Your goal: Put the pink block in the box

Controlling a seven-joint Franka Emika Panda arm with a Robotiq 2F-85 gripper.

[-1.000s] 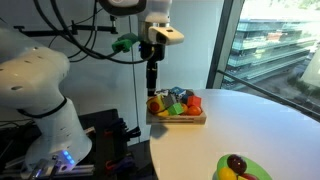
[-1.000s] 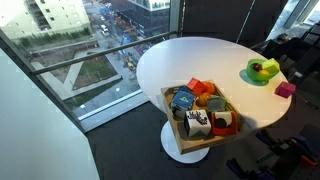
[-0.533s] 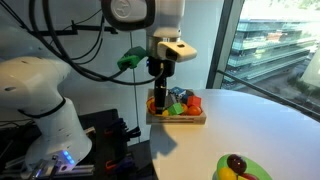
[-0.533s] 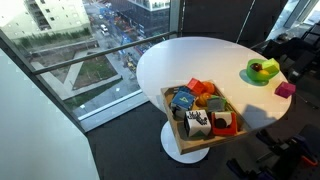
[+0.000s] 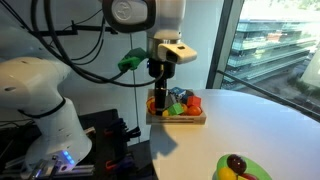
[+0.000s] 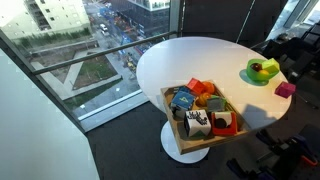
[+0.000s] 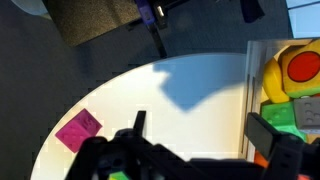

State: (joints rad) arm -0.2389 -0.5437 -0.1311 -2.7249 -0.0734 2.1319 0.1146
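Note:
The pink block (image 6: pixel 285 89) lies on the white round table near its edge, beside the lime-green dish (image 6: pixel 263 70). In the wrist view the pink block (image 7: pixel 77 130) is at the lower left. The light-wood box (image 6: pixel 170 106) holds several coloured blocks; it also shows in an exterior view (image 5: pixel 177 121) and at the right of the wrist view (image 7: pixel 251 80). My gripper (image 5: pixel 160 97) hangs just beside the box's near end. In the wrist view the gripper (image 7: pixel 205 135) is open and empty over bare table, between the block and the box.
The lime-green dish (image 5: pixel 240 168) holds dark and yellow pieces. The white table (image 6: pixel 190 62) stands by a large window with a drop beyond its edge. The robot's white base (image 5: pixel 40 100) and cables stand beside the table.
The gripper came down and slightly sideways away from the box between one second and half a second ago. Since then nothing has visibly moved.

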